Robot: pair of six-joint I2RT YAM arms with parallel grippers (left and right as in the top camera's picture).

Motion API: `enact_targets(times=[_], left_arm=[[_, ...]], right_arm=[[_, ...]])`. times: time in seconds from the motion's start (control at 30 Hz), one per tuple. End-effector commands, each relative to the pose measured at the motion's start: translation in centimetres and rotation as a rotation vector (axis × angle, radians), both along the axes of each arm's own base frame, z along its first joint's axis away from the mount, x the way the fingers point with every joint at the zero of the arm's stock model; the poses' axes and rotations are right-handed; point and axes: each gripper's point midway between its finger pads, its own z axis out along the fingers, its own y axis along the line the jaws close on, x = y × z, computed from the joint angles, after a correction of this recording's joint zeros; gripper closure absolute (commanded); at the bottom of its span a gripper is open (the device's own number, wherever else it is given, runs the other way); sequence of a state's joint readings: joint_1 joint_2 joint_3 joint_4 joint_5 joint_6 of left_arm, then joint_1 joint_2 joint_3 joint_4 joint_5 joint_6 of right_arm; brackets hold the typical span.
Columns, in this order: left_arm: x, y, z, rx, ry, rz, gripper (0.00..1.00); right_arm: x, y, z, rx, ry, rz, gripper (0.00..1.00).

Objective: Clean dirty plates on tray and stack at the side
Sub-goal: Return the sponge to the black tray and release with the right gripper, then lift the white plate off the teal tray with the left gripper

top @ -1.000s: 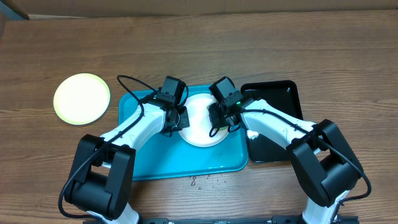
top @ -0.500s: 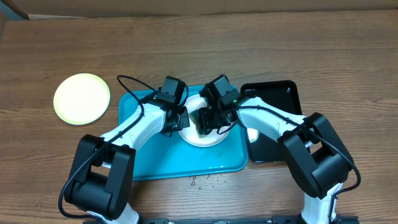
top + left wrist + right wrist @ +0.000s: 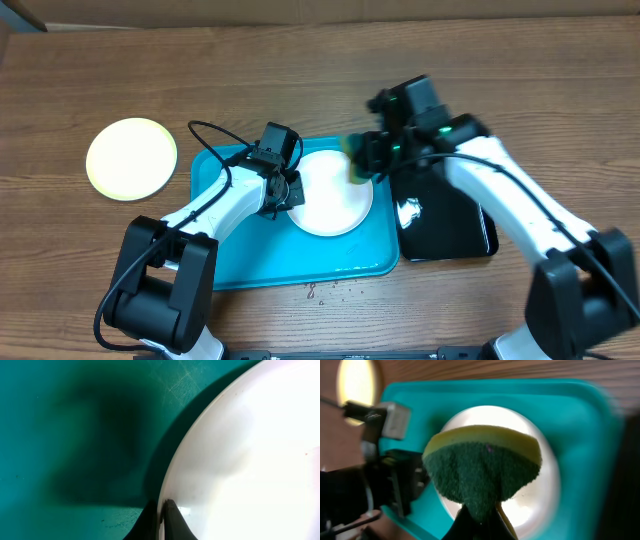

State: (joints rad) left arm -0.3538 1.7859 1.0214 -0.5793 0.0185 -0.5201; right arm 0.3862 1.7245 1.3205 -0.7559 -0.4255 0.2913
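Observation:
A white plate (image 3: 330,195) lies on the turquoise tray (image 3: 260,255). My left gripper (image 3: 288,192) is shut on the plate's left rim; in the left wrist view its fingers (image 3: 162,517) pinch the white plate's edge (image 3: 240,460) over the tray floor (image 3: 75,435). My right gripper (image 3: 368,160) is shut on a green-and-yellow sponge (image 3: 482,467), lifted above the plate's right edge, toward the black tray. The white plate (image 3: 535,495) and tray (image 3: 580,420) show below the sponge. A pale yellow plate (image 3: 131,158) lies on the table at the left. A third plate is out of view.
A glossy black tray (image 3: 445,215) sits right of the turquoise tray. Small crumbs (image 3: 325,290) lie on the wooden table in front of the turquoise tray. A cardboard edge runs along the back.
My right gripper with the sponge has lifted off the white plate and swung up and right toward the black tray. The left gripper and plate have stayed put.

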Motion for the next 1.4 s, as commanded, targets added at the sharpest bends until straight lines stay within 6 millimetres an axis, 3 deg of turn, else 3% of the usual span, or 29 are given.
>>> enact_targets(times=[0.0,0.1,0.17,0.27,0.37,0.43,0.63,0.73,0.8,0.87,1.13,1.37], left_arm=[[-2.6,0.5,-2.5,0.042,0.097,-0.040,0.96],[-2.5,0.5,-2.5,0.040,0.095,-0.040,0.96],[-2.5,0.4,-2.5,0.040,0.095,-0.040,0.96],[-2.7,0.5,-2.4,0.045,0.106,-0.040,0.96],[-2.8,1.5,-1.3,0.096,0.109,-0.032,0.96],[-2.5,2.5,0.3,0.150,0.079,-0.022,0.96],[-1.4,4.5,8.1,0.219,-0.114,0.021,0.96],[-1.5,5.0,11.5,0.208,-0.207,0.039,0.96],[-2.0,5.6,13.5,0.225,-0.264,0.049,0.96],[-2.6,6.2,15.1,0.262,-0.313,0.059,0.96],[-4.0,6.0,18.7,0.485,-0.470,-0.002,0.96],[-4.7,3.1,21.0,0.626,-0.620,-0.115,0.96]], right_arm=[[1.2,-5.4,-0.7,-0.158,-0.001,-0.131,0.96],[0.3,-10.8,-2.5,-0.332,0.076,-0.237,0.96],[-0.4,-13.1,-3.4,-0.410,0.112,-0.277,0.96],[-1.5,-15.8,-5.0,-0.494,0.156,-0.324,0.96],[-2.1,-17.5,-6.4,-0.540,0.169,-0.359,0.89],[-2.0,-17.9,-7.1,-0.537,0.162,-0.370,0.88],[-1.7,-18.0,-8.3,-0.529,0.137,-0.383,0.83],[-1.6,-18.0,-8.2,-0.529,0.132,-0.384,0.57],[-1.5,-18.2,-8.2,-0.538,0.125,-0.388,0.34],[-1.4,-18.4,-8.2,-0.547,0.119,-0.393,0.00],[-1.4,-18.4,-8.2,-0.547,0.119,-0.392,0.00],[-1.4,-18.4,-8.2,-0.547,0.119,-0.392,0.00]])
